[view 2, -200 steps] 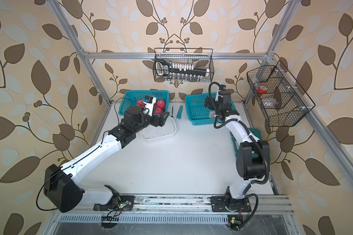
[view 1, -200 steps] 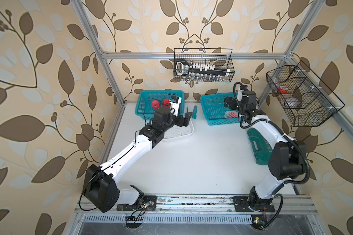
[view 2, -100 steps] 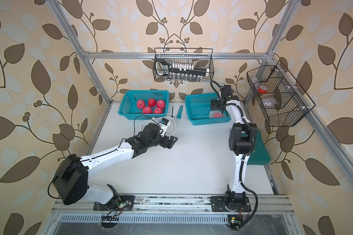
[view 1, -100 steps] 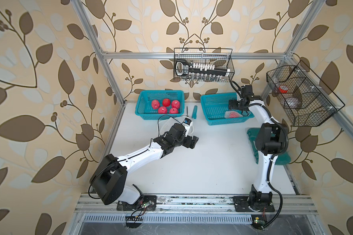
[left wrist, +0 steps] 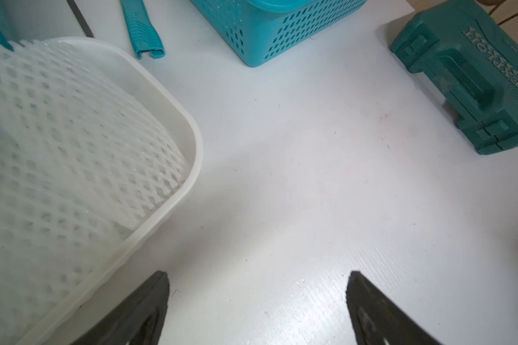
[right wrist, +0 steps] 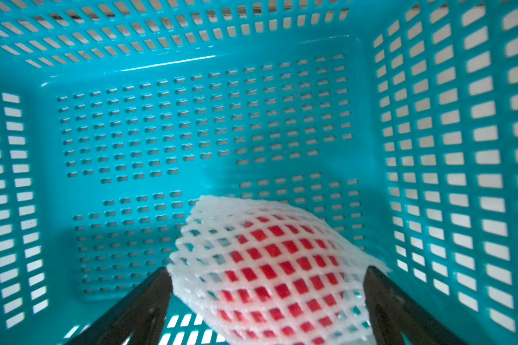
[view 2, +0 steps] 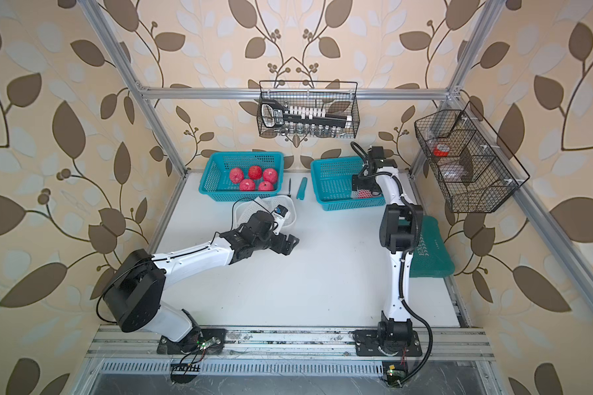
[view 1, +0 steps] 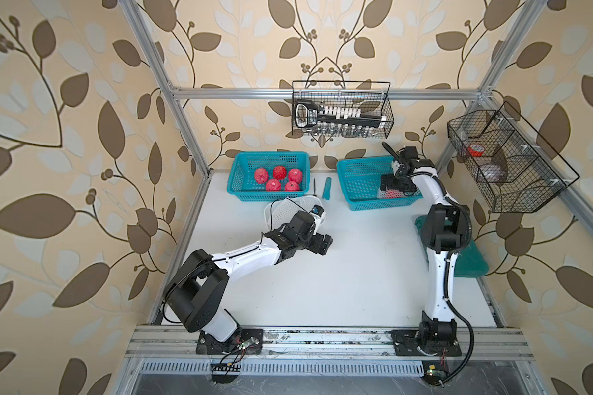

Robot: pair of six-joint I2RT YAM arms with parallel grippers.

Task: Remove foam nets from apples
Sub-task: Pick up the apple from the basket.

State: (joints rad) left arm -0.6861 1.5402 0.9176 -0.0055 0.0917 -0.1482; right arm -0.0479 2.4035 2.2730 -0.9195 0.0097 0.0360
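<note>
Apples (view 1: 279, 172) in teal basket (view 1: 271, 197) on white table (view 1: 356, 273); leaf-patterned walls (view 1: 65, 136).

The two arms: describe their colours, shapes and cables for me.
The left arm and the right arm both have white tubular links, bulky black joint housings and black bases on an aluminium rail. Black cables loop along each. The left gripper and right gripper end in flat, tapered black fingers. No markings are legible.
</note>
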